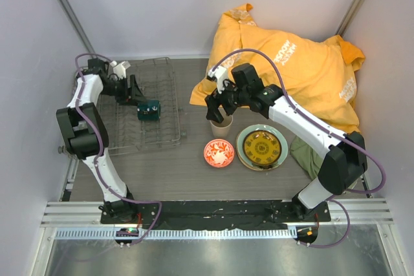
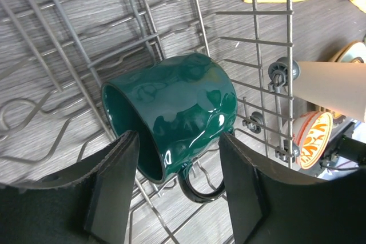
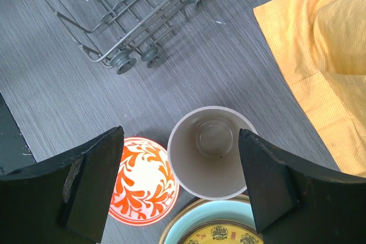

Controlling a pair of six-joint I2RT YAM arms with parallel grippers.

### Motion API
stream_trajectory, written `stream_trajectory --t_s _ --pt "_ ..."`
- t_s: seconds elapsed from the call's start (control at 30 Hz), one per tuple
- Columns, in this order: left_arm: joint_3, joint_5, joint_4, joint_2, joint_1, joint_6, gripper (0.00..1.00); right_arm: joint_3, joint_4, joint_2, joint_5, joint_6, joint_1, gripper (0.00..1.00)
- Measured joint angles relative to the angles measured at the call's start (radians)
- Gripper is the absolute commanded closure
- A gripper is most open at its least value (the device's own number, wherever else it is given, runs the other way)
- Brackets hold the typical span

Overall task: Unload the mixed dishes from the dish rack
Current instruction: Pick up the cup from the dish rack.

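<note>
**Ana:** Green mug first. Where is it?

**Ben:** The dark green mug lies on its side on the wires of the dish rack, its mouth turned towards the wrist camera. The left gripper straddles it, with one finger at the rim and the other against the body.

**Ana:** Pinching it?

**Ben:** I cannot tell. The fingers sit right at its sides, but no squeeze shows.

**Ana:** And the other arm?

**Ben:** The right gripper hangs over the beige handleless cup, jaws spread wide and clear of it. The cup stands upright on the grey table, just beside the small white-and-red bowl. Next to them, the yellow-and-dark patterned plate rests on the pale green plate. A yellow cloth is heaped behind.
</note>
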Motion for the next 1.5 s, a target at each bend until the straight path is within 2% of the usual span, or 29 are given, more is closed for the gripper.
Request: stream_trajectory --t_s 0.4,0.6,0.87,1.0,1.2,1.3,1.5 --pt "0.000 0.079 -0.005 0.045 0.000 0.000 0.46 -0.010 0.000 0.000 0.000 -0.003 0.000 0.14" --pt "0.000 0.098 -0.007 0.063 0.000 0.000 0.53 -0.010 0.000 0.000 0.000 -0.004 0.000 0.14" --pt "-0.001 0.138 -0.026 0.065 -0.002 -0.002 0.71 -0.012 0.000 0.000 0.001 -0.005 0.000 0.14" --pt "0.000 0.181 -0.051 0.065 -0.003 -0.001 0.76 -0.019 0.000 0.000 0.001 -0.008 0.000 0.14" --pt "0.000 0.219 -0.082 0.063 -0.013 0.008 0.93 -0.021 0.000 0.000 0.002 -0.008 0.000 0.14" --pt "0.000 0.191 -0.090 0.050 -0.022 0.029 1.00 -0.021 0.000 0.000 0.002 -0.008 0.000 0.14" --pt "0.000 0.101 -0.108 0.009 -0.053 0.056 1.00 -0.021 0.000 0.000 0.002 -0.008 0.000 0.14"
